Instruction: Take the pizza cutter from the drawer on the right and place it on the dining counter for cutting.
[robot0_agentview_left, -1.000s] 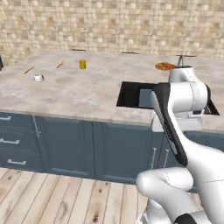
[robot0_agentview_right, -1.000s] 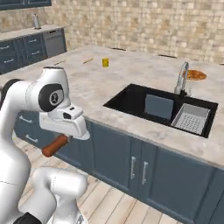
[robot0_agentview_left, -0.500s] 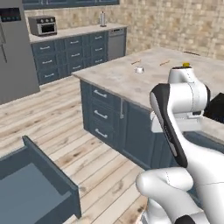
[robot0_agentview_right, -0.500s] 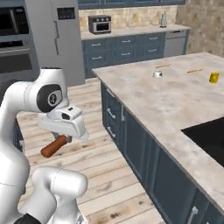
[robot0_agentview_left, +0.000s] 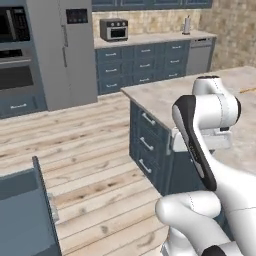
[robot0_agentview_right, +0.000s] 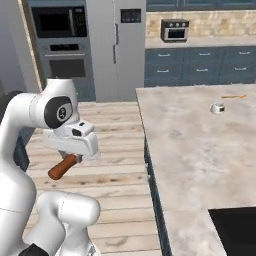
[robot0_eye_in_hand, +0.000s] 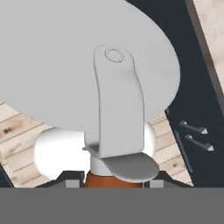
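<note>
Steel fridge (robot0_agentview_left: 62, 50) beside wall ovens (robot0_agentview_right: 62, 47) — toaster oven (robot0_agentview_left: 114, 29) on the far counter.

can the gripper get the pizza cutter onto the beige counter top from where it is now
Probably yes: the gripper, shut on the wooden-handled pizza cutter, hangs beside the beige marbled dining counter, whose near corner lies bare.

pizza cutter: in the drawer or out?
Out. The round silver-grey wheel pizza cutter with reddish-brown wooden handle hangs from the gripper, jaws shut on it, above the wood floor beside the beige marbled dining counter.
</note>
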